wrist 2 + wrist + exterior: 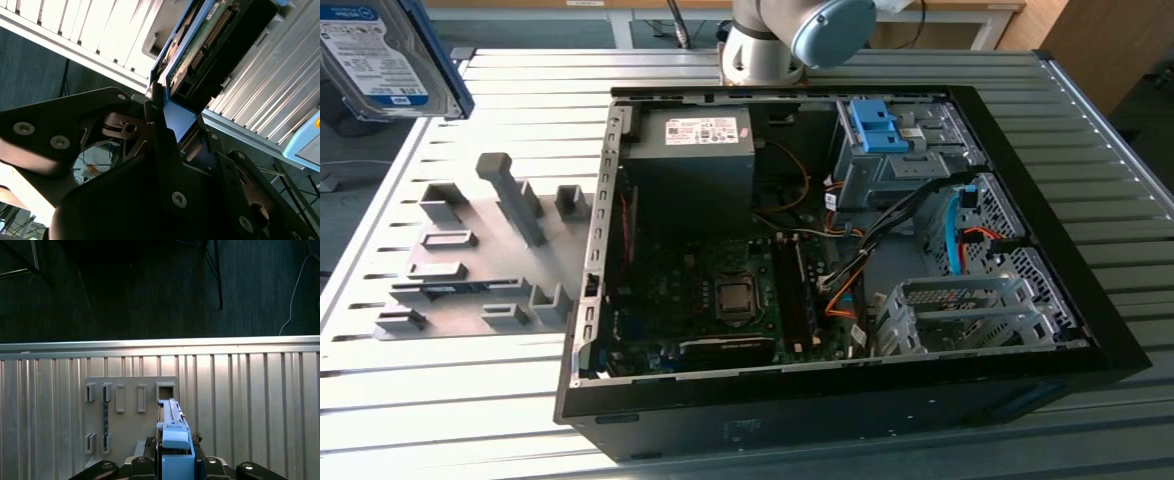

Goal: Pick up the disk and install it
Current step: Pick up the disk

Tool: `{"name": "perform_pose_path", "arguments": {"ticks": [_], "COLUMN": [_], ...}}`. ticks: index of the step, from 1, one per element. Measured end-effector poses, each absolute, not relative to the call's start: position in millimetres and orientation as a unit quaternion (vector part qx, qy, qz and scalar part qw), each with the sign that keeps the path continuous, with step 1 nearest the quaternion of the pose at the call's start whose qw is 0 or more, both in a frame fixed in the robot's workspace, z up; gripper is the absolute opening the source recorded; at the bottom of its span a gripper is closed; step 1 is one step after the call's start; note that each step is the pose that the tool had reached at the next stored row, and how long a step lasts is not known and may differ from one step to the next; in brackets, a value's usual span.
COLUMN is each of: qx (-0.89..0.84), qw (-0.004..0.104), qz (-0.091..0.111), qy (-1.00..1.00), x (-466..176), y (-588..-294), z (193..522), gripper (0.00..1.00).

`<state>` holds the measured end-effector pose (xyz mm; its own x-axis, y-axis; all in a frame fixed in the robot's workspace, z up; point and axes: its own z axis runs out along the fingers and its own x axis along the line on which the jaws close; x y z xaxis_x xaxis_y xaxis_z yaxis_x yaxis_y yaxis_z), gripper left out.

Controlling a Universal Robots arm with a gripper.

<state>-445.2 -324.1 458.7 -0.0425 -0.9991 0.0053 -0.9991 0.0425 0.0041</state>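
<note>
The disk, silver with a white-and-blue label and a blue bracket, hangs in the air at the top of the exterior view's left, above the table's far corner. In the second wrist view my gripper is shut on the disk, with its black fingers clamped on the blue bracket. The first wrist view looks along the disk edge-on, held above the grey fixture plate.
An open computer case lies on the slatted metal table, with a grey power supply, a blue latch piece and a metal drive cage inside. The grey fixture plate with upright holders lies beside it.
</note>
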Motion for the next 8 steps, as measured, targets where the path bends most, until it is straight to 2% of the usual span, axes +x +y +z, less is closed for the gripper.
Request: {"name": "perform_pose_path", "arguments": {"ticks": [8], "qx": [0.692], "qw": [0.003], "qz": [0.0], "qy": [-0.722], "x": [-445], "y": [-324], "z": [471], "gripper": [0.36]}}
